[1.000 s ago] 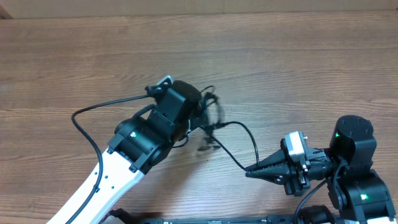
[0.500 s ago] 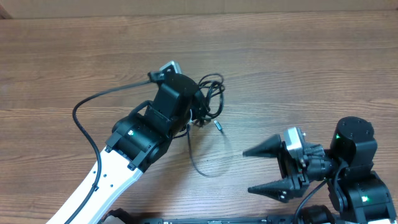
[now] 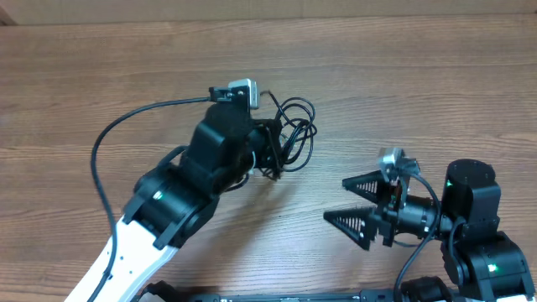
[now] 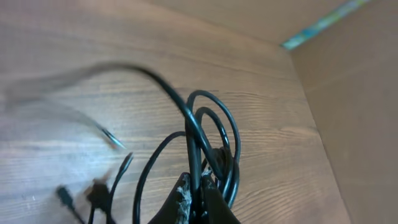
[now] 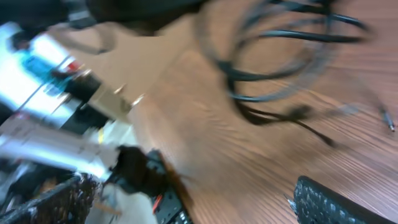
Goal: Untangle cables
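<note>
The cables [image 3: 295,138] are a small bundle of thin black loops held above the wooden table, just right of the left wrist. My left gripper [image 3: 270,151] is shut on the bundle. In the left wrist view its fingertips [image 4: 185,198] pinch one strand, with the cables [image 4: 214,134] looping above them and blurred plug ends trailing at lower left. My right gripper [image 3: 336,200] stands wide open to the right of the bundle, apart from it and holding nothing. The right wrist view is blurred: the cables [image 5: 280,74] lie ahead of the open right gripper [image 5: 189,186].
The left arm's thick black cable [image 3: 99,155] arcs over the table on the left. A cardboard wall [image 4: 354,93] with a blue tape strip [image 4: 323,22] borders the table's far side. The right arm's base [image 3: 478,243] sits at the front right corner.
My right gripper has opened and let go of the strand it was pulling. That strand has sprung back to the bundle. My left gripper has carried the bundle further up the table.
</note>
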